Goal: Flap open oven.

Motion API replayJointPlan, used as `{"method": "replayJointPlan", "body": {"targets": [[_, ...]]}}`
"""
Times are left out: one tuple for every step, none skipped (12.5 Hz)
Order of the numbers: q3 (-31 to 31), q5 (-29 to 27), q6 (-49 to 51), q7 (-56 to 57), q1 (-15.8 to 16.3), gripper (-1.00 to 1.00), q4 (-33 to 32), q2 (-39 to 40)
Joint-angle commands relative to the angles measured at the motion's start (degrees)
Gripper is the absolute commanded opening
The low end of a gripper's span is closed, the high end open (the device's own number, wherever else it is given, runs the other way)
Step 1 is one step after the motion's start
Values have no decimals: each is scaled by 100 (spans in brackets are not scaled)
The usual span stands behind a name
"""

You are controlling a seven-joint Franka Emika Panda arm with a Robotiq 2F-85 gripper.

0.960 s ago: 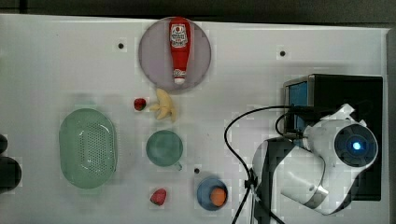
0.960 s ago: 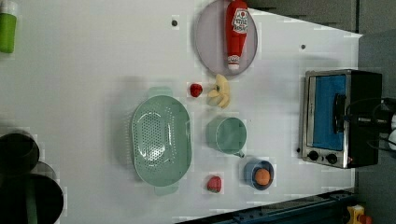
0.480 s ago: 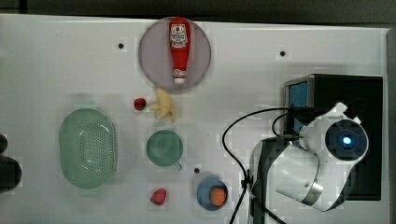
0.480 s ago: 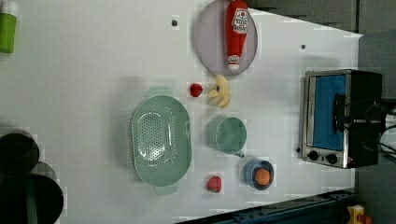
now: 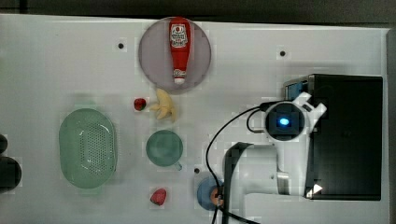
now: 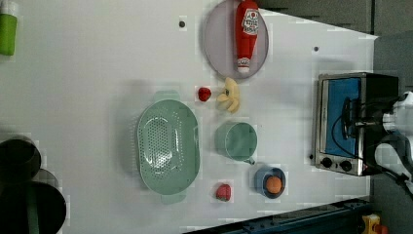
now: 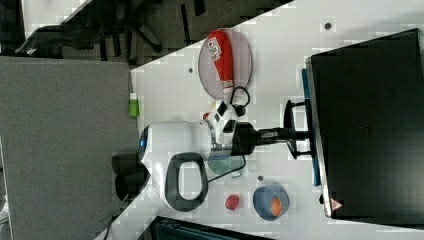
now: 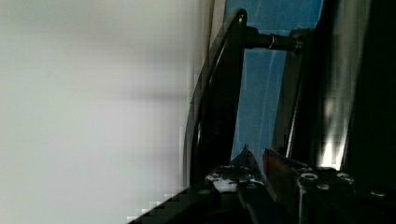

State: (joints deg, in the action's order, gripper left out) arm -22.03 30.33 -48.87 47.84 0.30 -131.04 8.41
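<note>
1. The oven sits at the table's edge on the top view's right, its black top facing up. In the left view its blue glass door faces the other items and appears closed against the silver frame, with black knobs at the lower end.
2. The door's bar handle stands off the glass on two posts, seen in the right view as a dark bracket.
3. The gripper points mostly downward at the oven front and meets the handle; in the wrist view its fingers are narrowly set around the dark bar, seemingly gripping it.
4. The white arm reaches along the oven's front, trailing a black cable.
5. Near the arm's base lies a blue bowl holding an orange ball.
6. Farther off are a green cup, a green colander, a banana, two strawberries, and a ketchup bottle lying on a grey plate.
</note>
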Motion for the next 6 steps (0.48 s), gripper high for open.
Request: {"method": "replayJointPlan", "body": {"targets": [[509,549,204,-1575,310,-65,-46,223],[621,794,253,-1939,371,-65,-46,334],[729,1015,327,-2344,441,-65,-47,460],[834,1252,399,-2761,521,-65,-45,599],[932,1528,439,-3172,610,-65,-37,758],[1009,1836,531,-3617,714,-65,-13,934]]}}
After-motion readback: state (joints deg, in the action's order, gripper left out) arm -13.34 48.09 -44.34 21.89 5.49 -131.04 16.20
